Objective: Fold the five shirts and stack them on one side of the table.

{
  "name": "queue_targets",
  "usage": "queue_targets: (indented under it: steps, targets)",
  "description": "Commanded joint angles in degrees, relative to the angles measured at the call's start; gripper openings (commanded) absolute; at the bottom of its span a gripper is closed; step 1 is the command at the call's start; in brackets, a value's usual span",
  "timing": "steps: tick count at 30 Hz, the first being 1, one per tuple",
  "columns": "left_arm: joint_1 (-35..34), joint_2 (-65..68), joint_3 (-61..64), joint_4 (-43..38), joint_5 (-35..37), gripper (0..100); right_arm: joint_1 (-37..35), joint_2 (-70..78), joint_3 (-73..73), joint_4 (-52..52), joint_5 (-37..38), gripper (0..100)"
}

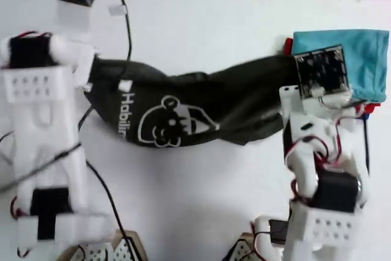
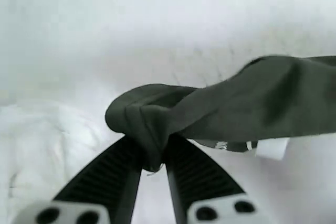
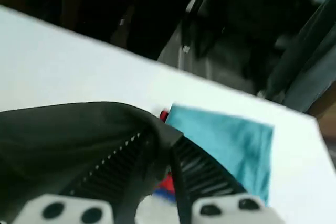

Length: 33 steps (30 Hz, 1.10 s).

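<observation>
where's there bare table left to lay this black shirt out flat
Two bare patches of table: the wide strip beyond the black shirt, and the stretch on its near side between the two arms, crossed by a cable close to the left arm. It is crowded by the right arm, around the folded teal shirt.

Left gripper (image 2: 152, 156) at nine o'clock, right gripper (image 3: 167, 141) at three, both pinched tight on the black shirt (image 1: 201, 111).

Bright, even overhead light floods my white laminate tabletop (image 1: 201, 29), glaring it almost featureless from my left wrist. The crumpled dark olive fabric shirt (image 1: 201, 111) casts only thin, soft shadows. The room beyond the table's far edge lies dim.
</observation>
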Motion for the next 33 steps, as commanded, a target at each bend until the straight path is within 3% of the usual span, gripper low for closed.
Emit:
queue_targets:
  steps: [1, 17, 28, 33]
  targets:
    - [-0.79, -10.99, -2.59, 0.97, 0.35, 3, -0.04, -3.12, -7.82, -1.36, -0.62, 2.0]
    - [-0.7, -33.58, -3.21, 0.88, 2.81, 3, -0.04, -9.36, -25.14, 1.89, -0.53, 2.0]
    - [-0.79, -28.04, -24.04, 0.7, 4.4, 3, 0.04, -10.07, -25.41, 2.07, -4.22, 2.0]
    - [-0.79, -28.04, -27.82, 0.79, 4.48, 3, 0.04, -14.29, -29.89, 2.59, -4.22, 2.0]
